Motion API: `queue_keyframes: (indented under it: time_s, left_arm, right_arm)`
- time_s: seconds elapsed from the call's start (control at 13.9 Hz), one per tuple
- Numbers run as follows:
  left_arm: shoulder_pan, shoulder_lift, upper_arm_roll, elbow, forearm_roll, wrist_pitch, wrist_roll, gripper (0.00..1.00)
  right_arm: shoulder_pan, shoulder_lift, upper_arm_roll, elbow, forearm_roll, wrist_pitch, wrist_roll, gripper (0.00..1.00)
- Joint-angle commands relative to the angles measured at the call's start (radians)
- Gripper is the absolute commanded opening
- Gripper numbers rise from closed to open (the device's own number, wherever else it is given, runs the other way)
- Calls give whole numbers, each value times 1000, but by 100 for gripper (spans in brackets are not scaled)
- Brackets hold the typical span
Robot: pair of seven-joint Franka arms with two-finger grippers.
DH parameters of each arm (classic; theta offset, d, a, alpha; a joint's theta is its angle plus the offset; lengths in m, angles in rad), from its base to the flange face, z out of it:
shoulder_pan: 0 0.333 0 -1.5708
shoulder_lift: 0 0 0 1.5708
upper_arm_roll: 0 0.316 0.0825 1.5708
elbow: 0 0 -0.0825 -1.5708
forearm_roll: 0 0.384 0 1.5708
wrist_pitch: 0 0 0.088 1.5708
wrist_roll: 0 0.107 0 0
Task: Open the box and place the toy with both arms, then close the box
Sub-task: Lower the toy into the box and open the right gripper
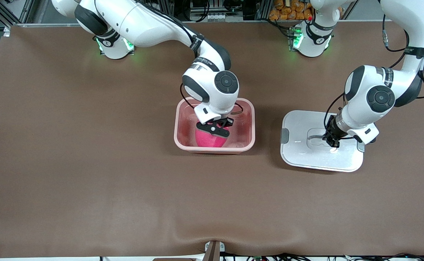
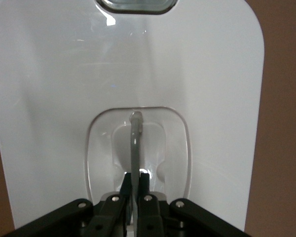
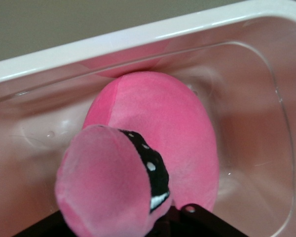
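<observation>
The box (image 1: 215,125), a pale pink open tub, stands on the brown tabletop (image 1: 88,163) about midway between the two arms' ends, and everything else is placed from it. The toy (image 1: 209,139) lies inside the box, in the part nearer the front camera, against the wall on that side; in the right wrist view the toy (image 3: 158,143) rests on the box's floor close under the white rim (image 3: 138,37), with one of its bumps and a dark eye patch turned up toward the camera.

The right tool (image 1: 215,129) is down inside the box, directly over the toy. Its fingers stand a little apart, but their tips are hidden by the plush, so I cannot tell whether they have hold of the toy.

The white lid (image 1: 320,141) is held up above the tabletop beside the box, toward the left arm's end, well apart from it. The left tool (image 1: 333,142) is down on the lid's recessed centre, and in the left wrist view its fingers (image 2: 124,190) are pinched tight on the thin grey handle (image 2: 135,143), which stands up in the recess.
</observation>
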Motion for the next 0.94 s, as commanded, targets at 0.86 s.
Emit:
queue_keyframes:
  time_s: [0.86]
  left_arm:
    - [12,-42,-5,-23,-26,-2,47,0]
  right_arm:
    - [8,31,0,-18,-35,288,219,100]
